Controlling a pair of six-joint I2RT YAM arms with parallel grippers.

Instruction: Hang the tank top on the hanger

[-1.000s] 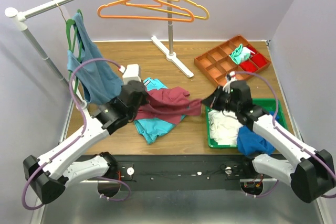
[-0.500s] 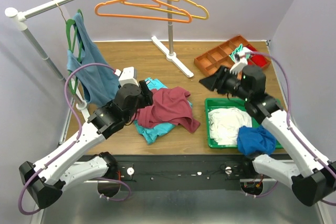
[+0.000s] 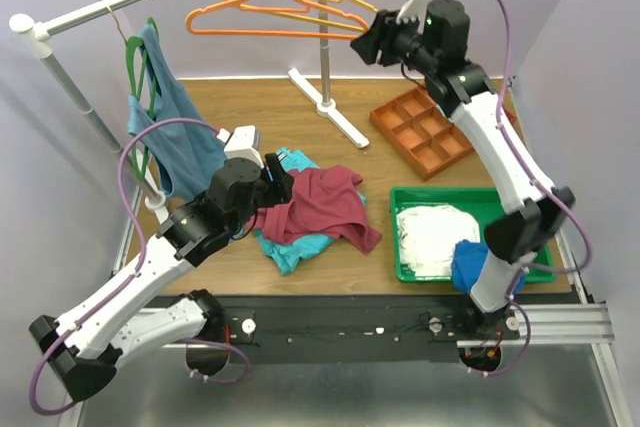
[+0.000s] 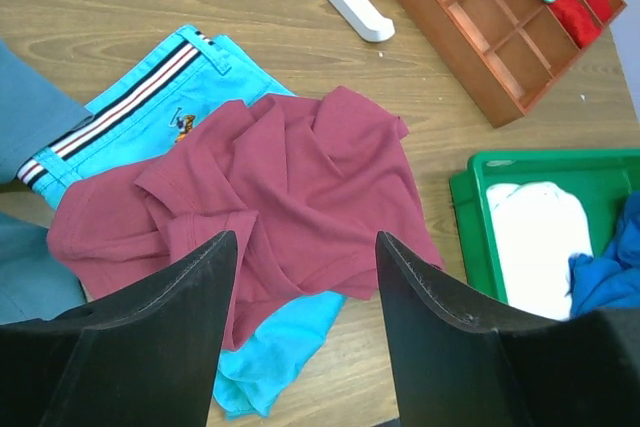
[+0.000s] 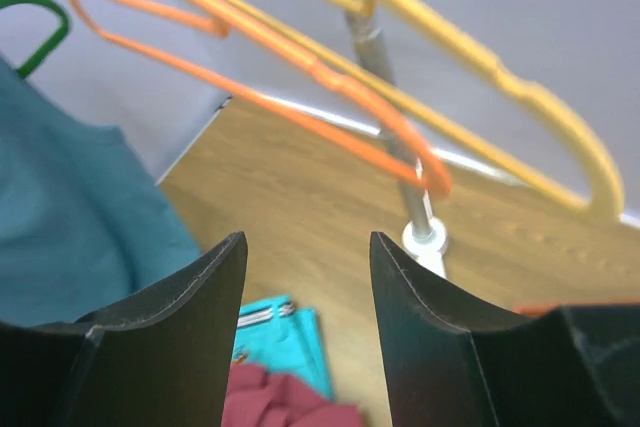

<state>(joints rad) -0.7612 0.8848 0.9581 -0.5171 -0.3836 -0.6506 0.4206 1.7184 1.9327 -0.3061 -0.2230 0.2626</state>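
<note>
Maroon tank top [image 3: 322, 205] crumpled on worktop [image 3: 255, 107]; left hand [image 3: 277, 185] spread over it; right hand [image 3: 366, 44] spread, empty, beside orange hanger [image 3: 262, 19].

Open air lies between the right gripper [image 5: 305, 247] and the orange plastic hanger [image 5: 340, 87]; the yellow plastic hanger [image 5: 480, 57] and grey metal rack pole [image 5: 372, 42] crowd just behind it.

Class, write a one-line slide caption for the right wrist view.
Open right pincer aimed at the orange hanger, yellow hanger beside it.
</note>
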